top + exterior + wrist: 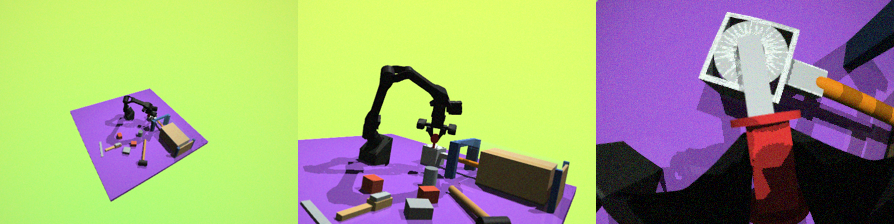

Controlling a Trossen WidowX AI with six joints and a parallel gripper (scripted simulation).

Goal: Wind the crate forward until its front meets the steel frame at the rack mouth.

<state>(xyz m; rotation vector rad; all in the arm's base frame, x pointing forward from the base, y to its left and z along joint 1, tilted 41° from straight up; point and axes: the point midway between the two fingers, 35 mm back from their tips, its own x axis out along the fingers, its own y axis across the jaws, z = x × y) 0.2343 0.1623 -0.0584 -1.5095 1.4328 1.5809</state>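
The grey winch (pixel 432 155) (pixel 774 44) (pixel 151 116) stands on the purple bench beside the blue steel frame (pixel 454 160) (pixel 153 125). The winch handle sits in its top hole, grey arm out and red grip (pixel 434 138) (pixel 770 163) upright. My gripper (pixel 434 136) (pixel 765 135) (pixel 150 112) comes down from above and is shut on the red grip. An orange strap (pixel 469 162) (pixel 857 100) runs from the winch through the frame to the tan crate (pixel 513 173) (pixel 173 135). The crate sits flat, a gap behind the frame.
A blue end stop (pixel 554 188) closes the rack behind the crate. Loose on the bench lie a long hammer (pixel 466 201) (pixel 144 152), two red blocks (pixel 372 183) (pixel 428 193), a grey cylinder (pixel 430 175), a grey block (pixel 418 208), a small mallet (pixel 362 207) and a grey bar (pixel 101 149).
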